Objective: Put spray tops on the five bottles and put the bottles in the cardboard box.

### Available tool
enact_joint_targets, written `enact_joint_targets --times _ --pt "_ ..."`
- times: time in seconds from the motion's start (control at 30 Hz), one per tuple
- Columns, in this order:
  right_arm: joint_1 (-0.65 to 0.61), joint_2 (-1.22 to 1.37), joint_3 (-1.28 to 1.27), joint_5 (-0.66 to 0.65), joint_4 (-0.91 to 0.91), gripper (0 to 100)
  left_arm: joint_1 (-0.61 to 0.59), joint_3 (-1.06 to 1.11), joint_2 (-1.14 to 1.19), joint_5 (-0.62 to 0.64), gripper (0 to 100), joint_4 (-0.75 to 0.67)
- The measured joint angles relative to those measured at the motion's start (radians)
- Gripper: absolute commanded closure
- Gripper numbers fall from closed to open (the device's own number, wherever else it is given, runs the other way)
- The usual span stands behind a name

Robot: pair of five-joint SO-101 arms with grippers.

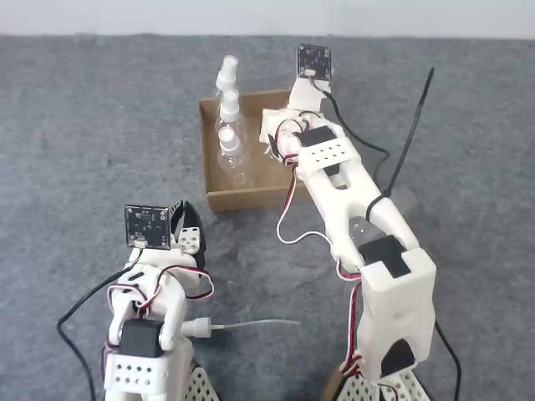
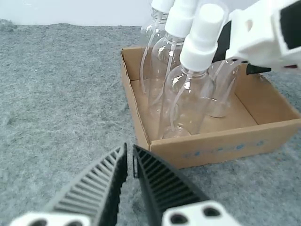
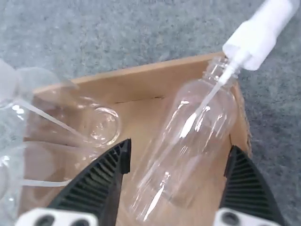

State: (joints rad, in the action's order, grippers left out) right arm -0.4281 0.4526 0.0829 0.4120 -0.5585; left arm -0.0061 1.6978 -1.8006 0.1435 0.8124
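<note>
The cardboard box sits at the table's middle back. Three clear bottles with white spray tops stand in a row along one side of it. My right gripper hangs open over the box, its jaws either side of a fourth topped bottle that leans tilted against the box wall. My left gripper is shut and holds nothing, low over the carpet in front of the box. A loose spray top with its long tube lies on the carpet beside the left arm's base.
Grey carpet covers the table. The right arm stretches from the near right edge up to the box. Something clear and rounded shows beside it. A black cable runs behind that arm.
</note>
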Motion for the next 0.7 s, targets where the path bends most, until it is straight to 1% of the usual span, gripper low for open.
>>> enact_joint_targets --times 0.3,0.37,0.53,0.6,0.7 --pt "-0.003 0.075 0.0 0.0 0.078 73.9 0.0 0.0 0.0 0.0 98 0.017" --pt "-0.003 0.087 0.0 0.0 0.092 78.4 0.0 0.0 0.0 0.0 98 0.025" --pt "0.005 0.092 0.0 0.002 0.101 94.6 0.0 0.0 0.0 0.0 98 0.028" --pt "0.018 0.092 0.0 0.002 0.101 98.0 0.0 0.0 0.0 0.0 98 0.028" --pt "0.04 0.092 0.0 0.002 0.101 99.1 0.0 0.0 0.0 0.0 98 0.028"
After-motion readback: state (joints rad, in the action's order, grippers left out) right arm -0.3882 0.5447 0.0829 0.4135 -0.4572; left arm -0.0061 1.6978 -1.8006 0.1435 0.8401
